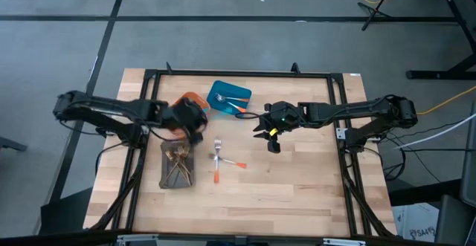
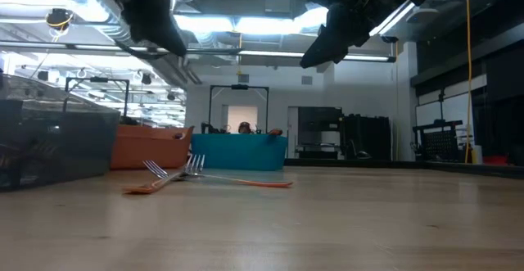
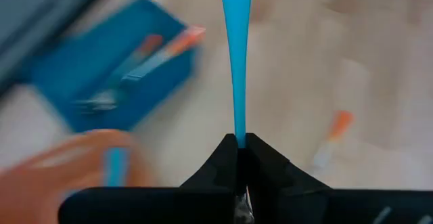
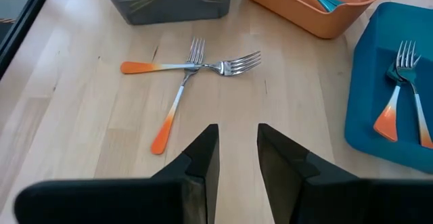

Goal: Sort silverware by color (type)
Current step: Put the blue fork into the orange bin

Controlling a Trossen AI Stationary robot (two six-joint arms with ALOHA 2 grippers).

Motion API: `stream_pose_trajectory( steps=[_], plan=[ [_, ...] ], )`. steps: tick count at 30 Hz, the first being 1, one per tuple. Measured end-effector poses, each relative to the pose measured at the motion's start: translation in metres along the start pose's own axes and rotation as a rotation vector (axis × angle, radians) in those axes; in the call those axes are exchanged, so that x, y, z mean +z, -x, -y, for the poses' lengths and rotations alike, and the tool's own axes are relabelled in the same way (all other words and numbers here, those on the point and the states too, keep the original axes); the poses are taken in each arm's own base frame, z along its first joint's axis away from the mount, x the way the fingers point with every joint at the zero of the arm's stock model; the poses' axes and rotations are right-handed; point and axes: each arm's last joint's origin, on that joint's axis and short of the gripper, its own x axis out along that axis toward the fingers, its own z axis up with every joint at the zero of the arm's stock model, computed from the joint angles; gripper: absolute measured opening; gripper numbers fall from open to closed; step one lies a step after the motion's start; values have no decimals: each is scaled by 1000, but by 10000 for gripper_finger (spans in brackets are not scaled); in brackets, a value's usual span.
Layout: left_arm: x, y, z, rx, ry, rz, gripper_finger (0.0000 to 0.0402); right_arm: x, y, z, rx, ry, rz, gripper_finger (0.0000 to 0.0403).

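Pinched tight in your left pincer (image 3: 238, 145) is a slim blue-handled utensil (image 3: 236, 55), held over the round orange tray (image 1: 195, 99) left of centre in the high view. Colours look swapped: orange-handled forks (image 4: 399, 88) sit in the blue tray (image 1: 230, 97), a blue piece in the orange one. I'd lower yours into the orange tray and release low. Your right pincer (image 4: 237, 149) hovers narrowly open and empty to the right of two crossed orange-handled forks (image 1: 221, 159) mid-tabletop (image 1: 297, 186). Gold pieces fill the grey tray (image 1: 178, 166).

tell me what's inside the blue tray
The blue tray holds orange-handled forks; two show in the right wrist view, and the frame edge hides any others.
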Motion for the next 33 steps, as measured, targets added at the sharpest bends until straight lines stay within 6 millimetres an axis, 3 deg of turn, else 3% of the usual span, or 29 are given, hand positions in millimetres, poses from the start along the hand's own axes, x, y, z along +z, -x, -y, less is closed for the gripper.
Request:
stream_pose_trajectory(
  steps=[7, 13, 23, 33],
  plan=[
    [3, 24, -45, 200, -33, 25, 9, 0, 0, 0, 0, 0, 0, 92],
    [4, 24, -69, 281, -49, -9, 9, 0, 0, 0, 0, 0, 0, 92],
    [-44, -10, -92, 252, -11, -208, 9, 0, 0, 0, 0, 0, 0, 92],
    [-77, -33, -98, 259, -49, -234, 9, 0, 0, 1, -2, -1, 0, 92]
  ],
)
